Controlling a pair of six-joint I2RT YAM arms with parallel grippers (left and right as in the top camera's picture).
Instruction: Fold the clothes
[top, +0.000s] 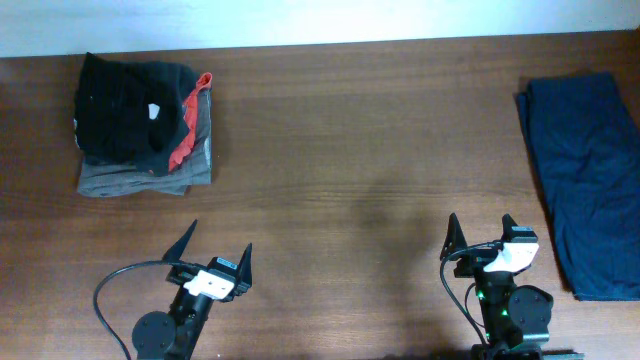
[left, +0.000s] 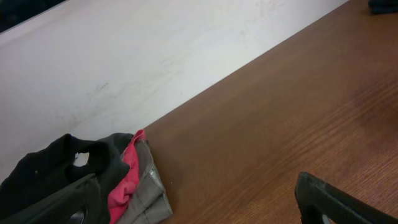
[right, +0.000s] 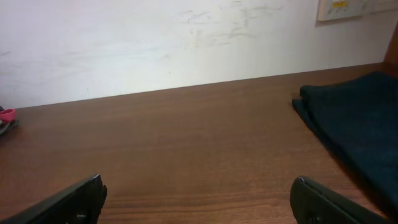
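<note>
Navy clothes (top: 585, 180) lie right, stacked garments (top: 140, 125) left; left gripper (top: 220, 238) and right gripper (top: 480, 224) gape empty.

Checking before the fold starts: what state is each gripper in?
Left gripper: open, holding nothing.
Right gripper: open, holding nothing.

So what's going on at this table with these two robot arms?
Nothing is being handled right now. Both arms sit at the front, the left gripper and right gripper open and empty. The dark navy garment lies wrinkled on the right, untouched; a pile of black, red and grey clothes sits far left.
</note>
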